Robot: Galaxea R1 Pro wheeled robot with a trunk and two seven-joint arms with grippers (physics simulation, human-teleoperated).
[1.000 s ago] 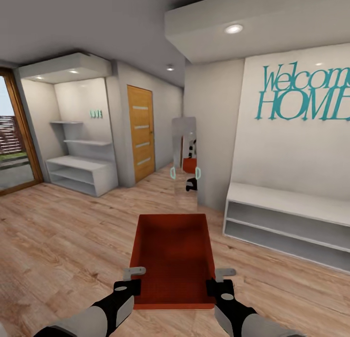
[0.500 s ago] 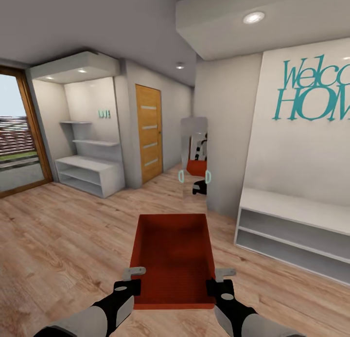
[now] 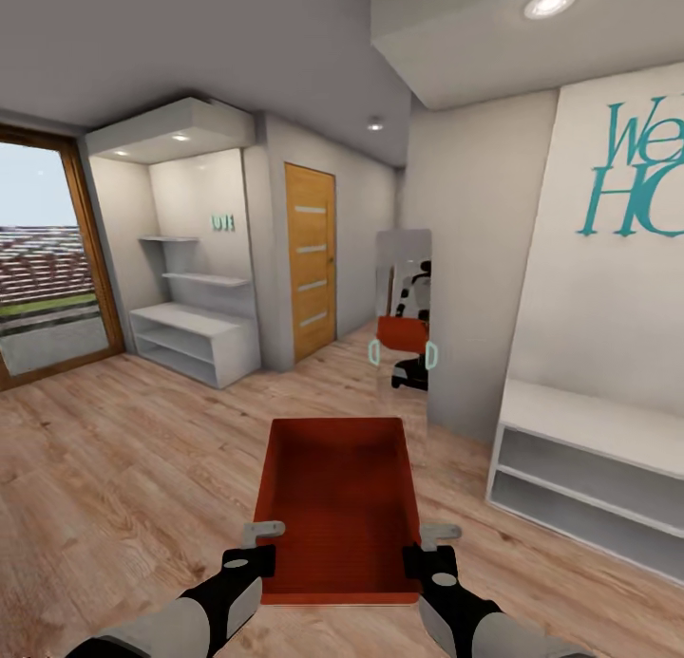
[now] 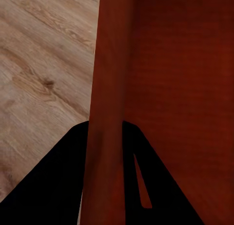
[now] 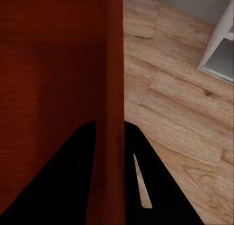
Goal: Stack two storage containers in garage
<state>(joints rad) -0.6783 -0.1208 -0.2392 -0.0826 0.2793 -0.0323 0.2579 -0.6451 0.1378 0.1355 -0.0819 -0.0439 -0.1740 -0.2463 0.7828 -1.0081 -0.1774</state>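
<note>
One orange-red storage container (image 3: 337, 497) hangs level in front of me above a light wood-plank floor, its open side up and nothing inside. My left gripper (image 3: 256, 549) is shut on its left wall near the close corner, and my right gripper (image 3: 432, 549) is shut on its right wall. In the left wrist view, black fingers (image 4: 58, 186) straddle the thin red wall (image 4: 109, 88). The right wrist view has the same clamp on the opposite wall (image 5: 112, 64). The garage is out of view.
A tall mirror (image 3: 404, 307) ahead reflects me and the container. A wooden door (image 3: 311, 259) stands left of it, then a white shelf unit (image 3: 195, 340) and a wood-framed glass door (image 3: 47, 278). A low white bench shelf (image 3: 589, 468) lines the right wall.
The whole view has swung left, so the mirror, door and bench sit further right in the picture. The container and both grippers keep the same hold and pose.
</note>
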